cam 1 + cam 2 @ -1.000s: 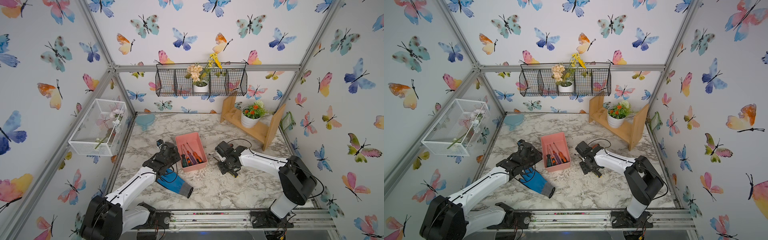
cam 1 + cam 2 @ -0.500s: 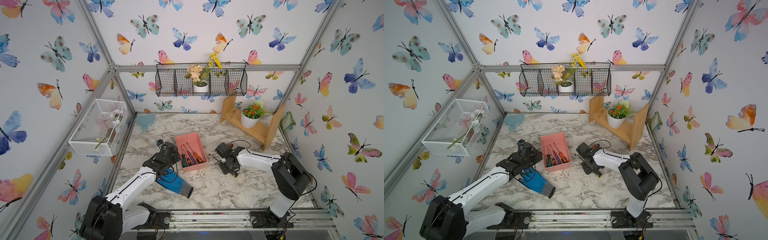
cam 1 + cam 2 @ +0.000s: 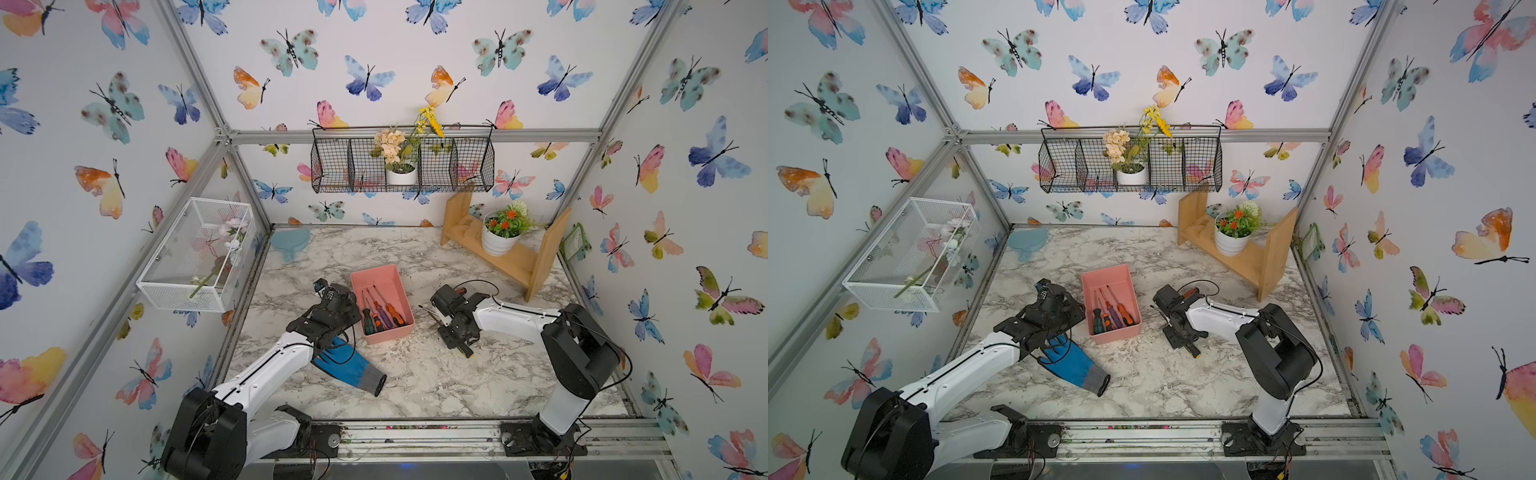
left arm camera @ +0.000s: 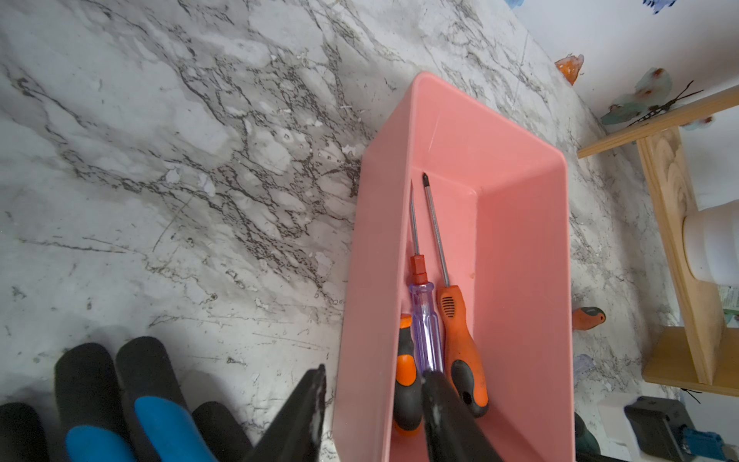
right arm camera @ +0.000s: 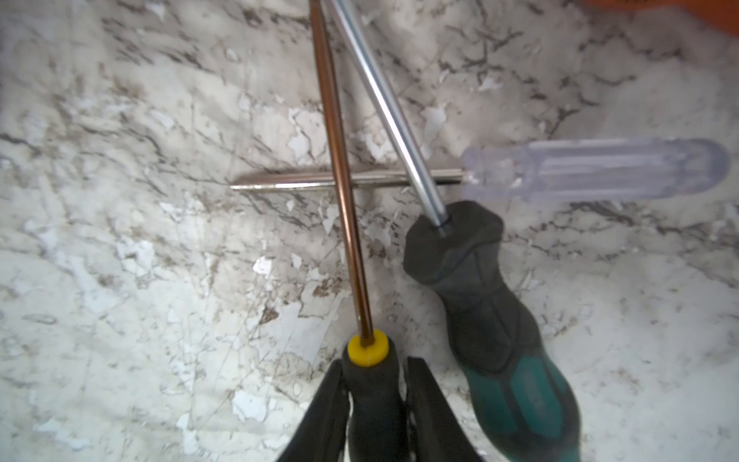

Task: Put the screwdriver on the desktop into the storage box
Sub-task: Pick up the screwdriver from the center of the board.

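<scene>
My right pincer [image 5: 376, 374] is clamping the rubbery black, yellow-collared handle of the screwdriver [image 5: 347, 208], whose coppery shaft is lying on the veined desktop [image 5: 120, 240]. Only the left wrist view is showing my left pincer [image 4: 376, 374] gaping beside the smooth pink storage box [image 4: 520, 260] wall.

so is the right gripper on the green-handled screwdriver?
No, the right gripper is closed on the yellow-collared screwdriver; the green-handled screwdriver lies beside it on the desktop.

Blue glove [image 3: 347, 368] lies flat; potted plant [image 3: 496, 245] on wooden shelf [image 3: 515, 262].
</scene>
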Controlling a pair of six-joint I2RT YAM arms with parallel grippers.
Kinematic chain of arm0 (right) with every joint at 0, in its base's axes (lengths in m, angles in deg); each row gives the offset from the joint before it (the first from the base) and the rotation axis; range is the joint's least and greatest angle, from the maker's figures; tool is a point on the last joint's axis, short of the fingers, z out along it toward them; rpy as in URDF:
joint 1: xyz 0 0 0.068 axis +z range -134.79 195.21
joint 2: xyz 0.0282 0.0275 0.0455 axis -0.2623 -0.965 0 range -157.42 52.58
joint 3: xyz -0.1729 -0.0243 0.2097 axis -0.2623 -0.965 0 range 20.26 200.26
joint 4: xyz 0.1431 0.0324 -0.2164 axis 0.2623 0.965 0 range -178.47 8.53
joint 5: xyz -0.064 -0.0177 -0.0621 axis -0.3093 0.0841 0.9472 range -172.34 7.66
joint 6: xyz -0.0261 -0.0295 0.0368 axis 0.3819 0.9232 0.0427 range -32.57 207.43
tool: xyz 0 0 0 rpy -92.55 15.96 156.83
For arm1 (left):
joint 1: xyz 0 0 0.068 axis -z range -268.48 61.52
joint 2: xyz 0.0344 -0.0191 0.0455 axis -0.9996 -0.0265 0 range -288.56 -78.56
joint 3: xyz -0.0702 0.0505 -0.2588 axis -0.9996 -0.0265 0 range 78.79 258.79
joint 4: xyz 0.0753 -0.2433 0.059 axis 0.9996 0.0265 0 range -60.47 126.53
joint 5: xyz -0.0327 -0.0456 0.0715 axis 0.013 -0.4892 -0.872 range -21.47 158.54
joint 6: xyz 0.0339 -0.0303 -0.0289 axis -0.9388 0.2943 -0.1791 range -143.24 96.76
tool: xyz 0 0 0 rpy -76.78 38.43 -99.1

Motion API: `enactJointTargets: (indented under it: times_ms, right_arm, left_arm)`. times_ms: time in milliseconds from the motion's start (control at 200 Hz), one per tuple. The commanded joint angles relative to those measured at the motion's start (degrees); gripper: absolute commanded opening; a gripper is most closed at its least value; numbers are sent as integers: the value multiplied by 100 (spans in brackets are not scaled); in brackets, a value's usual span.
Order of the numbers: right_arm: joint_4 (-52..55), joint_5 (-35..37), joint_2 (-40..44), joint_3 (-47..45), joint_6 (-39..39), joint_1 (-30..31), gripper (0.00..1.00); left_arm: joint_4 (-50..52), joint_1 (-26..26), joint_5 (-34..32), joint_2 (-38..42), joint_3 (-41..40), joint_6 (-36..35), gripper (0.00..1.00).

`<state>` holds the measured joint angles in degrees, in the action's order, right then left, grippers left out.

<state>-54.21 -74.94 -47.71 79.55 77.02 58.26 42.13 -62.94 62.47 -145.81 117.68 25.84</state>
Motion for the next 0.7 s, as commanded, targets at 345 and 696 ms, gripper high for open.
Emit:
enactJointTargets:
  times_ms: [345, 696]
  right_arm:
    - [-71, -1393, 336, -119, 162, 28, 14]
    - [127, -1572, 783, 515, -140, 28, 13]
  left_arm:
    - [50, -34, 79, 88, 154, -74, 45]
    - [15, -32, 53, 142, 84, -22, 45]
